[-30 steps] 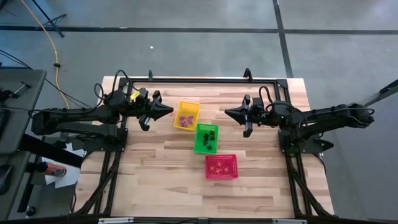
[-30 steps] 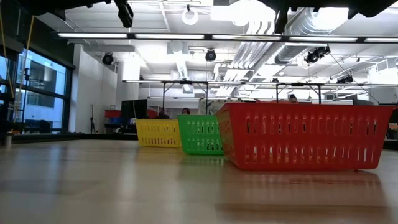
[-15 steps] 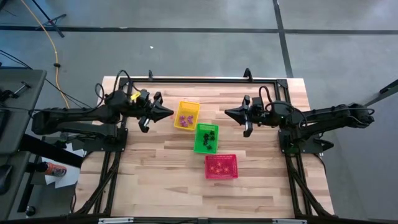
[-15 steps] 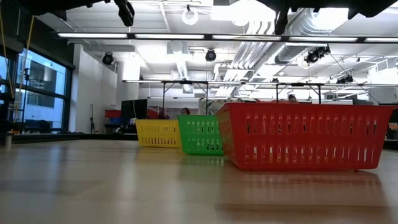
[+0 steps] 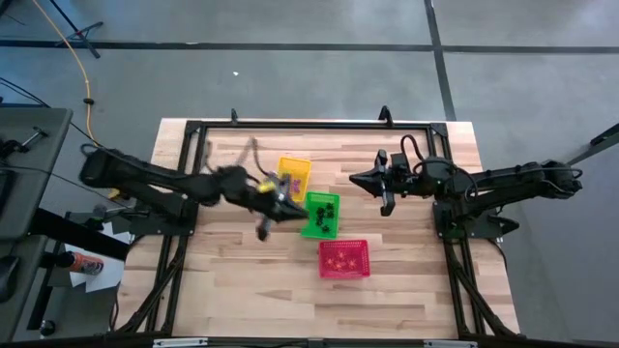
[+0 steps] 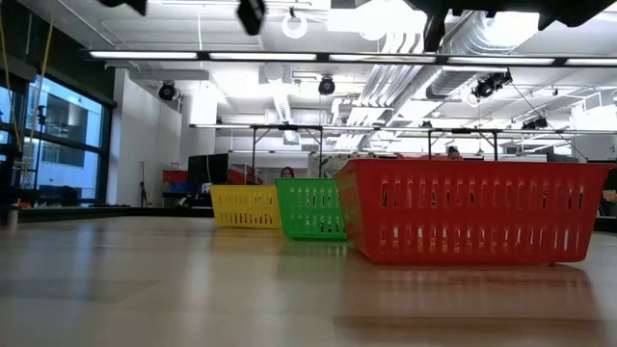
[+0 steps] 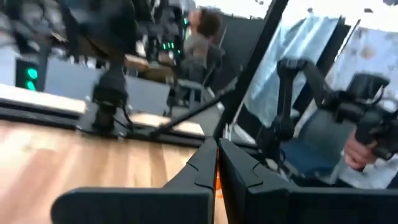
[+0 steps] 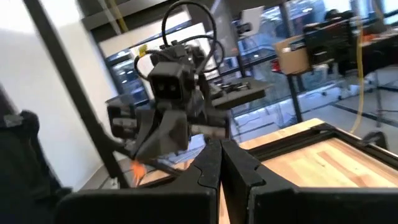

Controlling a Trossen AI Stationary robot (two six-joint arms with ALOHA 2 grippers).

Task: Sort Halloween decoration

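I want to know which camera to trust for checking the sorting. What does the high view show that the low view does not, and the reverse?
Only the high view shows the tiny purple, black and orange trinkets inside the baskets, plus the left gripper and right gripper. Only the low view shows the room's ceiling lights. Both show the yellow mesh basket, green mesh basket and red mesh basket.

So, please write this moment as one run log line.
left gripper: shut, moving | right gripper: shut, waiting | trinkets: inside baskets
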